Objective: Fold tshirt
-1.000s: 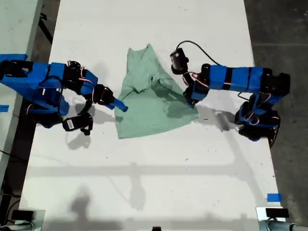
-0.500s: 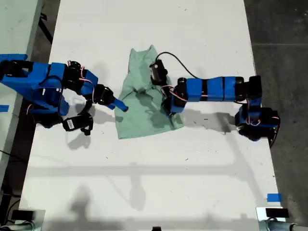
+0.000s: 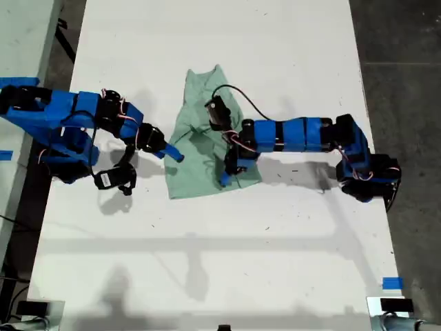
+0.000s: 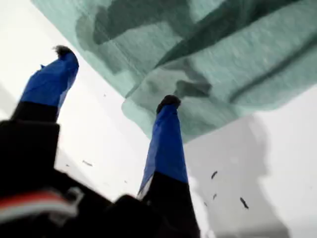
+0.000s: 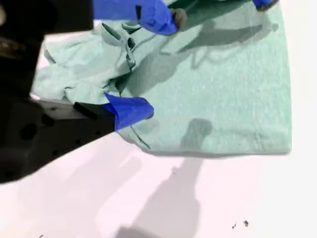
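The tshirt lies crumpled on the white table, pale mint green, neck end toward the exterior view's top, its right side folded over the middle. My first gripper reaches in from the exterior view's right and hovers over the cloth near the hem. Its jaws are open, and one fingertip is above the tshirt. My second gripper comes from the exterior view's left and sits at the cloth's left edge. This second gripper is open, its lower finger resting on the edge of the tshirt.
The white table runs well past the shirt toward the exterior view's top and bottom. Both arm bases stand at its side edges. A blue tape mark sits at the exterior view's lower right. Dark floor lies beyond the right edge.
My first arm swept from the shirt's right edge leftward across it, pulling that side over the middle, so the shirt is narrower. My second arm barely moved.
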Robot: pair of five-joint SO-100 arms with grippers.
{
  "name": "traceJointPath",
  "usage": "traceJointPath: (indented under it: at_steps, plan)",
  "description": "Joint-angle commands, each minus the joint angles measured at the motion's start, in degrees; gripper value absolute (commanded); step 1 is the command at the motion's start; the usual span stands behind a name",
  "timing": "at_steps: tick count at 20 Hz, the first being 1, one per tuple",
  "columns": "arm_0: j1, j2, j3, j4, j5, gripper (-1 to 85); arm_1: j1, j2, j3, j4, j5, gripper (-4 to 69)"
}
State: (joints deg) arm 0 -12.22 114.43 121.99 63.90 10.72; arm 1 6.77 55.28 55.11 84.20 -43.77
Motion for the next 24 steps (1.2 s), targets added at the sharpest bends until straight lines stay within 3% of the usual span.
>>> traceJointPath:
  at_steps: [1,3,8,14,24]
  plan:
    - [1.14,0.18,-5.54,0.18,-1.32,23.2,0.62,13.36,-3.78,7.82,-2.81,32.4]
    - [1.76,-0.26,-6.68,2.02,-2.46,23.1,0.97,21.62,-0.18,10.63,-4.22,31.1]
    - [2.64,-1.32,-8.09,3.60,-4.48,22.6,1.67,41.84,15.91,10.72,-4.13,27.5]
    - [1.41,-4.92,-7.82,5.98,-5.80,22.4,2.20,44.12,23.55,8.61,-3.08,25.8]
    - [-3.69,-26.81,-2.29,-9.49,-5.01,17.5,1.85,49.22,30.23,6.42,-2.11,23.9]
